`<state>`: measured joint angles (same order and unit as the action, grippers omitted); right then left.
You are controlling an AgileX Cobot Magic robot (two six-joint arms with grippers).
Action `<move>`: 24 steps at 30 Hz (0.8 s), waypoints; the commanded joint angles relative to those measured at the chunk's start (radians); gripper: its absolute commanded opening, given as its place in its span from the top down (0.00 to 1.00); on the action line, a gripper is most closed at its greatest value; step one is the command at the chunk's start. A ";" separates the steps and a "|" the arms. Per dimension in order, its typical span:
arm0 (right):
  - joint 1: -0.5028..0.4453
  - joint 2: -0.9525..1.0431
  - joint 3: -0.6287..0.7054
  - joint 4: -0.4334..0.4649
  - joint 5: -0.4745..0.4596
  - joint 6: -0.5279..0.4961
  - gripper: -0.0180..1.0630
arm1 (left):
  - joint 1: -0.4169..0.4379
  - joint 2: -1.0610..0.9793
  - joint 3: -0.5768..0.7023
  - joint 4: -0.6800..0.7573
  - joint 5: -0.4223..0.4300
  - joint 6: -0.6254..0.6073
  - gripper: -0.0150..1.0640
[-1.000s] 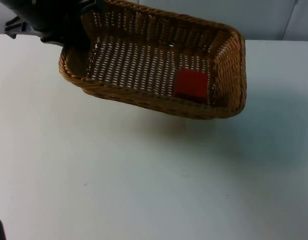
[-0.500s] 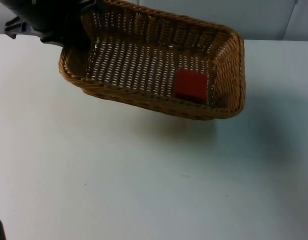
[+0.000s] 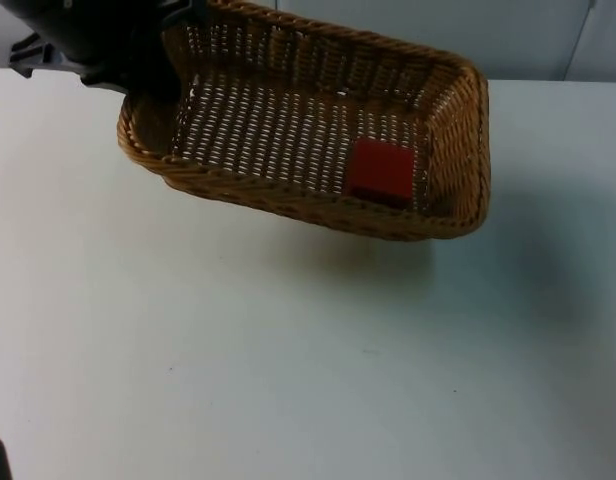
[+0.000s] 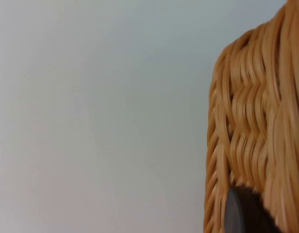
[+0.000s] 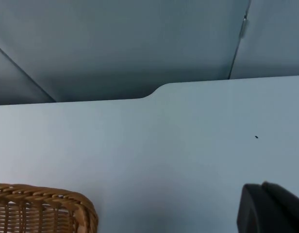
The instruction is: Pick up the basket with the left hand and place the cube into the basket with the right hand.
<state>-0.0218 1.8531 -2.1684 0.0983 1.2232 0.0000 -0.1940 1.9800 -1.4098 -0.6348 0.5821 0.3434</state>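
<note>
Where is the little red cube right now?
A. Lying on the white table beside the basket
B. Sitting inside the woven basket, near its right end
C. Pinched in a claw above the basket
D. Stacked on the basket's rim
B: in the top view the small red cube rests on the floor of the brown woven wicker basket, close to its right end wall.
</note>
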 commanded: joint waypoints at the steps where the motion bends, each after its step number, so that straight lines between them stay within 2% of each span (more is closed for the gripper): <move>1: -0.005 -0.015 -0.007 -0.004 -0.002 0.000 0.99 | 0.001 -0.017 -0.012 -0.038 -0.012 -0.010 0.99; 20: -0.005 -0.015 -0.007 0.039 -0.002 0.000 0.99 | 0.001 -0.016 -0.012 -0.038 -0.023 -0.010 0.99; 24: -0.005 -0.015 -0.007 0.041 -0.002 0.000 0.99 | 0.001 0.004 -0.010 -0.033 0.032 -0.010 0.99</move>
<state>-0.0218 1.8531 -2.1684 0.1324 1.2232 0.0000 -0.1940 1.9848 -1.4098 -0.6348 0.5958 0.3434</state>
